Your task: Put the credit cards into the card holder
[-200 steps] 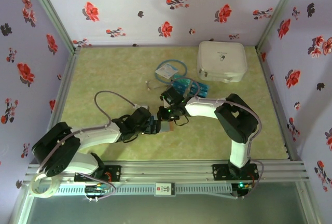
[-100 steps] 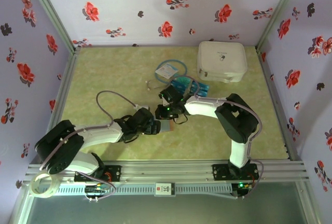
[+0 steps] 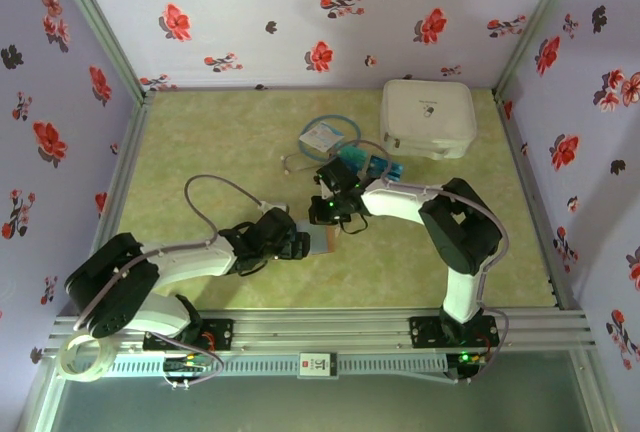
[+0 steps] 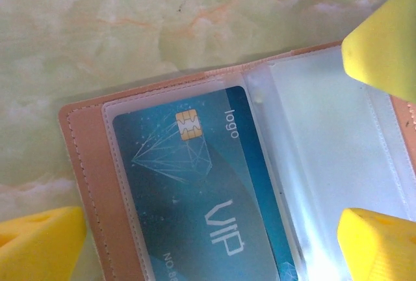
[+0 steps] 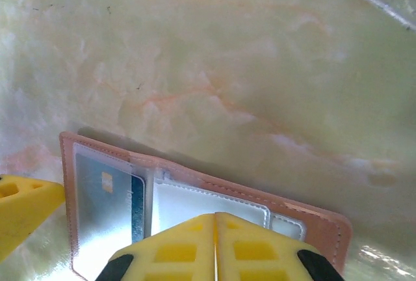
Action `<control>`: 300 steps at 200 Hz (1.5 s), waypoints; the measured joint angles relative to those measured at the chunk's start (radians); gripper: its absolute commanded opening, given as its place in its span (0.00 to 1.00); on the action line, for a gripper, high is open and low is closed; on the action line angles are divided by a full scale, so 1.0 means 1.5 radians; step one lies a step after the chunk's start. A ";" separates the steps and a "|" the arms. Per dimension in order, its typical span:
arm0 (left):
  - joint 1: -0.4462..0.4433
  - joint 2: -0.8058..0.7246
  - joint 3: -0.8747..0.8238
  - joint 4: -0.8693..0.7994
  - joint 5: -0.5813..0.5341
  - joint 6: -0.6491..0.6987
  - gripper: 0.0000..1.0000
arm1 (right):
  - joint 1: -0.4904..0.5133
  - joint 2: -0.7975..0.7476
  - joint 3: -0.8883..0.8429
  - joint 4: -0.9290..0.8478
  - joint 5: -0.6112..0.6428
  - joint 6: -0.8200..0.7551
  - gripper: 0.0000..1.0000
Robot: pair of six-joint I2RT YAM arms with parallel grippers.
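Centre of the top view: card holder (image 3: 320, 243) lay open, one teal card (image 4: 195, 190) sleeved.
Left gripper (image 3: 298, 245) straddled it fully spread, holding nothing; right gripper (image 5: 216, 229) was pinched shut, empty. Any nudge might fold the flap closed.

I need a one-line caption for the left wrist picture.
Open card holder on the table, a blue VIP card tucked inside, yellow fingers spread wide.
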 measured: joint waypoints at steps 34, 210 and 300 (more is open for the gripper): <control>0.000 -0.009 0.000 -0.001 0.000 0.000 1.00 | 0.000 0.000 0.000 -0.002 -0.001 -0.002 0.04; 0.000 0.022 0.012 -0.024 -0.008 0.022 1.00 | 0.026 0.032 0.000 0.031 -0.016 0.008 0.03; -0.003 0.033 0.018 -0.028 -0.020 0.023 1.00 | 0.012 0.001 0.006 0.022 -0.016 0.013 0.36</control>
